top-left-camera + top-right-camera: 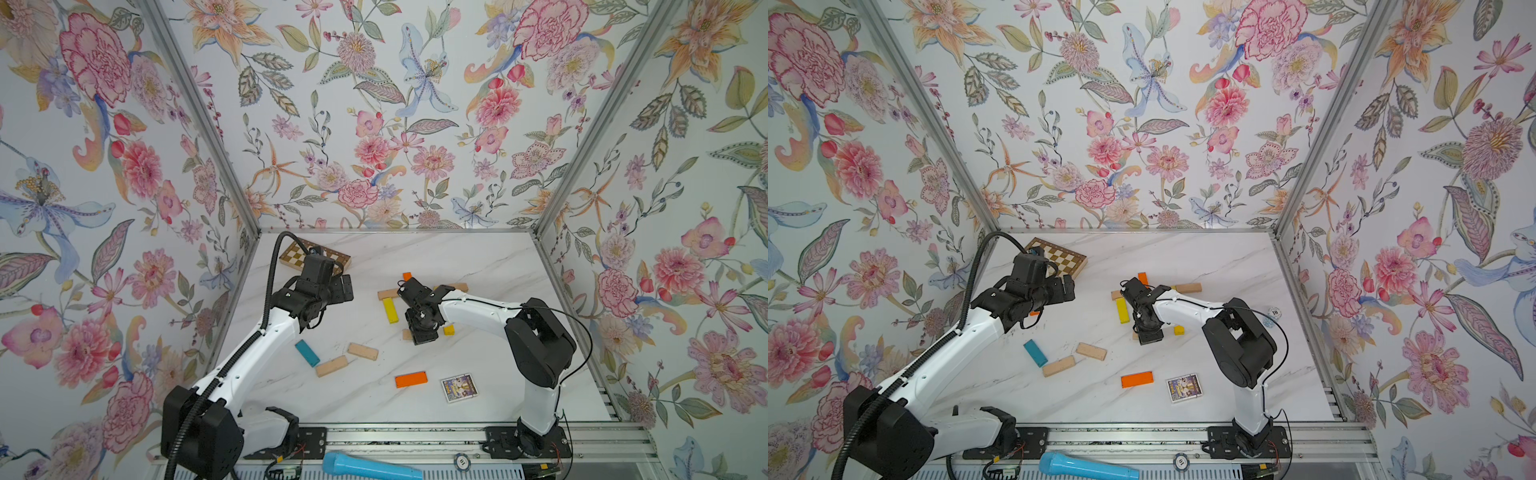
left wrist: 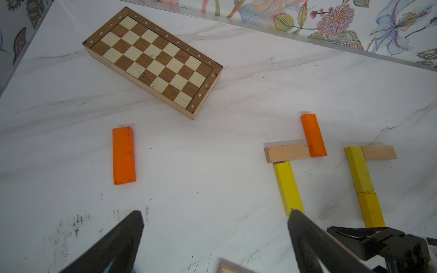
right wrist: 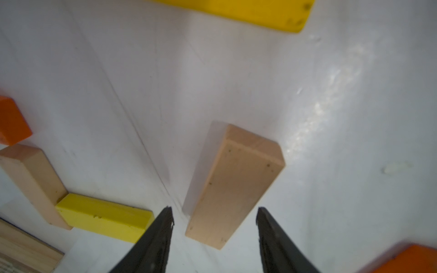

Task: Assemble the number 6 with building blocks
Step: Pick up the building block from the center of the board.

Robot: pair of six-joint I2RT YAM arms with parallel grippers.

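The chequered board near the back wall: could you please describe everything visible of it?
The chequered board looks like a shallow wooden box: four by eight brown and cream squares, dark border with white letters and digits, pale sides. It lies flat, askew, on the marbled table; nothing touches it, and the nearest orange block lies apart.

The scene is brightly and evenly lit; only soft shadows are cast on the marble table (image 1: pixel 478 257). In the right wrist view a glare streak is seen on it, and the nearest orange block (image 3: pixel 406 260) is blurred.
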